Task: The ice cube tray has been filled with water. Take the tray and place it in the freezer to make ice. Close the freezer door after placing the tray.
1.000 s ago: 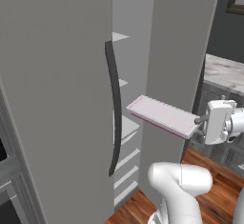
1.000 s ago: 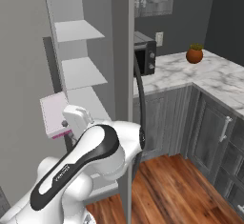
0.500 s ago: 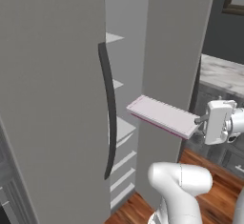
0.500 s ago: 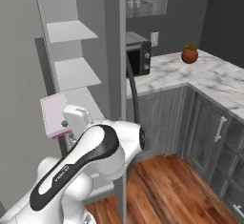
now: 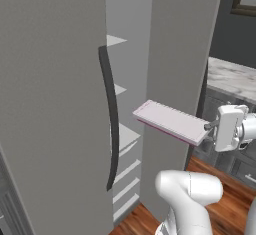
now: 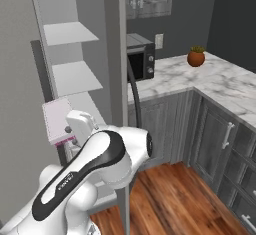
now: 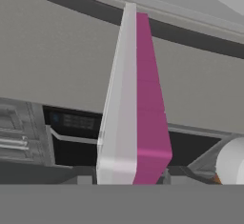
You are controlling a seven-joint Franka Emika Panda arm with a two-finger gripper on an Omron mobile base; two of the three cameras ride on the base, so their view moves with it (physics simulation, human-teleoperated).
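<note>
My gripper (image 5: 211,127) is shut on the near short end of the ice cube tray (image 5: 170,121), a thin pale pinkish-white slab held level in the air. The tray points toward the open freezer (image 5: 122,69), whose white shelves show between two grey panels. Its far end is in front of the opening, outside the shelves. The freezer door (image 5: 50,104) stands open at the left, its dark curved handle (image 5: 111,124) beside the tray. From the right, the tray (image 6: 56,120) sits just left of the gripper (image 6: 70,130). The hand view has the tray (image 7: 136,99) edge-on, with a magenta underside.
A second grey door (image 5: 180,44) stands right of the opening, with its own dark handle (image 6: 135,94). Beyond it a marble counter (image 6: 220,86) carries a microwave (image 6: 141,55) and a potted plant (image 6: 196,56). Grey cabinets (image 6: 215,134) and wood floor (image 6: 170,194) lie to the right.
The whole picture has shifted, so the base has moved relative to the freezer. The tray stays held level in the gripper, in the same place relative to the arm.
</note>
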